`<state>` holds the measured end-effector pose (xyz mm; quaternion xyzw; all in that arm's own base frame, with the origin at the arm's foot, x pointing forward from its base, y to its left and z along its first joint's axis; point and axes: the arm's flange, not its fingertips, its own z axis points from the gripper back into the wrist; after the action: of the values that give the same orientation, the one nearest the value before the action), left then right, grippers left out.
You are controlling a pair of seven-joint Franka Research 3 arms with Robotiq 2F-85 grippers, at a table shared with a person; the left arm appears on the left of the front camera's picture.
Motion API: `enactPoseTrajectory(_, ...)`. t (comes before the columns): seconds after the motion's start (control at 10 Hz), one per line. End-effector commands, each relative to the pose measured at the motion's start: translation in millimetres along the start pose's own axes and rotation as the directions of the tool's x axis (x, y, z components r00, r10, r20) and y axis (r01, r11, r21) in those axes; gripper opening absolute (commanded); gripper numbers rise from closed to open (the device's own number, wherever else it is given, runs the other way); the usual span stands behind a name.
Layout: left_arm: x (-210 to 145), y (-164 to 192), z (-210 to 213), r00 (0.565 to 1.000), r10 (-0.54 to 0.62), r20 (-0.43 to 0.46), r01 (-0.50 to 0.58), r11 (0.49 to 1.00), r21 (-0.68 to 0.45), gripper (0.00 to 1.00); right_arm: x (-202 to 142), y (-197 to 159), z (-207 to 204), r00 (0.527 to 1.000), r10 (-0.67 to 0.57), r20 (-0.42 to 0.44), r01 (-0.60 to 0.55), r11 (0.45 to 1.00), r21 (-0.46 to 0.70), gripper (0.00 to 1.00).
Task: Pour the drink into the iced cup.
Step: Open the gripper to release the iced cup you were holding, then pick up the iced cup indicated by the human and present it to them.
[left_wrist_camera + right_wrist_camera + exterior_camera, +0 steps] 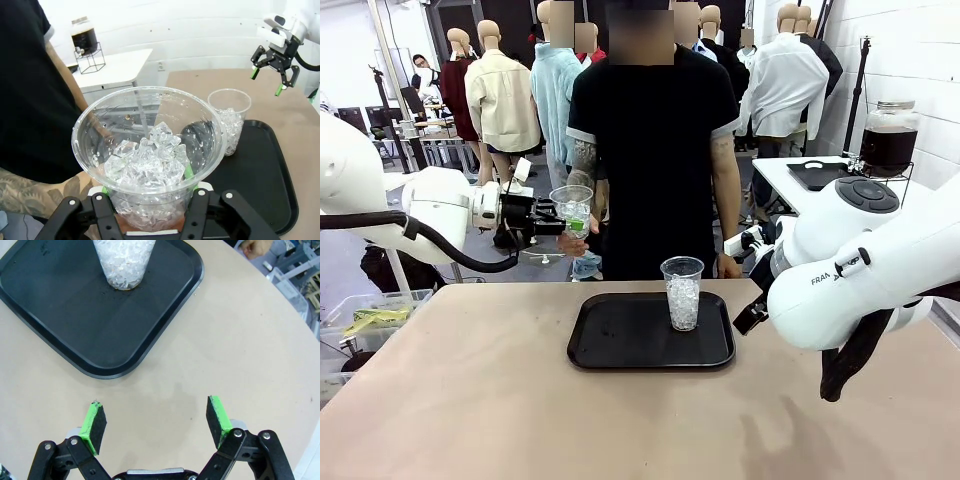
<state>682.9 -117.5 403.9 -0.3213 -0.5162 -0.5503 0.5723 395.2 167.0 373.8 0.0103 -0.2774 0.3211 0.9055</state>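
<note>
Two arms work a tan table (470, 400), and what matters for the coming move is where the iced cup (682, 292) lies from the left gripper (566, 222). That gripper hangs over the table's far left edge, closed on a clear cup (571, 205) which stands upright with its long axis vertical and its mouth up. The iced cup stands on the right part of a black tray (620, 345) at mid-table. From the held cup it lies lower, toward the robot's right and nearer the robot's side, so a pour looks to need a carry over and down, then a tilt. The right gripper (156, 421) is empty with its jaws spread wide, hovering over bare table just beside the tray's edge. It is the nearer of the two to the iced cup, but the left one has the load. A person's hand (582, 243) sits close under the held cup; whether it touches I cannot tell. The held cup is itself heaped with ice, and no drink shows in it. A glass jar (888, 135) of dark liquid stands on a side table well apart. For writing, "FRAN" (825, 278) can be read on the right arm's casing. Neither cup carries a label or print that I can make out.
</note>
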Motion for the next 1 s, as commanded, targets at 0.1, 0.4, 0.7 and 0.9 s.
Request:
enactPoseTrajectory(0.1,3.5,8.9,1.0,0.999,0.02,0.025,-0.021,0.999,0.026,0.6,-0.2,0.6,-0.2,1.0,0.0,0.0,0.0,1.0,0.001,1.0)
enactPoseTrajectory(0.4,3.0,8.5,3.0,0.999,0.023,0.024,-0.023,0.999,0.033,0.6,-0.2,0.6,-0.2,1.0,0.0,0.0,0.0,1.0,0.001,1.0)
enactPoseTrajectory(0.7,3.4,6.4,4.6,1.0,0.023,0.019,-0.023,0.999,0.032,0.6,-0.2,0.6,-0.2,1.0,0.0,0.0,0.0,1.0,0.001,1.0)
enactPoseTrajectory(0.9,4.3,2.0,7.8,0.999,0.048,-0.013,-0.047,0.998,0.048,0.77,-0.2,0.6,-0.2,1.0,0.0,0.0,0.0,1.0,0.001,1.0)
